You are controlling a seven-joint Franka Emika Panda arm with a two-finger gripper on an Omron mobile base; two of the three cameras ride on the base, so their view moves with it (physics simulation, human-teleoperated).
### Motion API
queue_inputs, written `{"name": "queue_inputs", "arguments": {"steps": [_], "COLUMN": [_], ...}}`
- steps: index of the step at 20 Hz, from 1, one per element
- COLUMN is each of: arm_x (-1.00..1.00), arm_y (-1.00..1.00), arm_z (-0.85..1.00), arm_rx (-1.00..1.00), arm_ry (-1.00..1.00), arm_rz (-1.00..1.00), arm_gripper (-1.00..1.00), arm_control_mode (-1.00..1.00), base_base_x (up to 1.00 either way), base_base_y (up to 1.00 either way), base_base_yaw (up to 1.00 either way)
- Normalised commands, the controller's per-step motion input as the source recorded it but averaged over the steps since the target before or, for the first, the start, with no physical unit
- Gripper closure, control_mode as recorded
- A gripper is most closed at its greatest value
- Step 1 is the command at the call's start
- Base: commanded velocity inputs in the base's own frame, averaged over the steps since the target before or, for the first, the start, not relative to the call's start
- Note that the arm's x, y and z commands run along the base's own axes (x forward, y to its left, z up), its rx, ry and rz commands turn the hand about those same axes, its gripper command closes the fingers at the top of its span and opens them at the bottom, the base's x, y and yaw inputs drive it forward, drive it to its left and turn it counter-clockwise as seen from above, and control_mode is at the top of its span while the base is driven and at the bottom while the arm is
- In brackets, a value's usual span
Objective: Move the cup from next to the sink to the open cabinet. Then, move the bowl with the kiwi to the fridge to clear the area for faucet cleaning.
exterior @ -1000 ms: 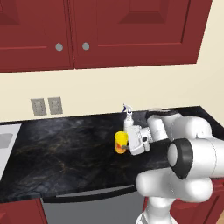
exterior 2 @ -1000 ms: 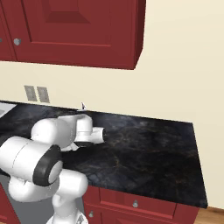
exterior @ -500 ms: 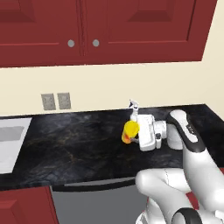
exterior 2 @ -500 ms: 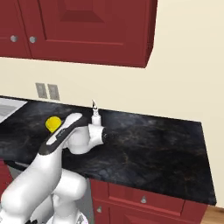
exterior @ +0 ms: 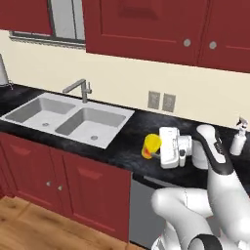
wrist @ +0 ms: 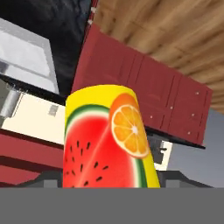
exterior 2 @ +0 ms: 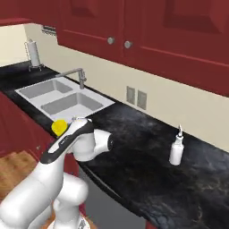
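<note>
The cup is bright yellow, with a watermelon and orange picture that shows close up in the hand view. My gripper is shut on the cup and holds it tilted, off the black counter, just right of the sink. From the right base view the cup hangs over the counter's front edge by the sink. The bowl, kiwi, fridge and open cabinet are out of view.
A faucet stands behind the sink. A white soap bottle stands at the counter's back right, and wall outlets are to its left. A paper towel holder stands far left. Closed dark red wall cabinets hang overhead.
The whole picture has shifted, so the base has moved and the sink has come into view. The cup has left the counter and stays tilted in my gripper.
</note>
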Motion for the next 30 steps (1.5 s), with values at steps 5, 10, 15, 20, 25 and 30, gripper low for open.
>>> {"name": "queue_inputs", "arguments": {"steps": [5,10,15,20,25,30], "arm_x": [0.0,0.0,0.0,0.0,0.0,0.0], "arm_y": [0.0,0.0,0.0,0.0,0.0,0.0], "arm_z": [0.0,0.0,0.0,0.0,0.0,0.0], "arm_rx": [0.0,0.0,0.0,0.0,0.0,0.0], "arm_ry": [0.0,0.0,0.0,0.0,0.0,0.0], "arm_rz": [0.0,0.0,0.0,0.0,0.0,0.0], "arm_gripper": [1.0,1.0,1.0,1.0,1.0,1.0], "arm_control_mode": [1.0,1.0,1.0,1.0,1.0,1.0], "base_base_x": [0.0,0.34,1.0,1.0,1.0,1.0], "base_base_y": [0.35,0.45,0.13,0.0,0.03,0.26], "base_base_yaw": [0.91,0.7,0.25,0.18,0.11,0.08]}}
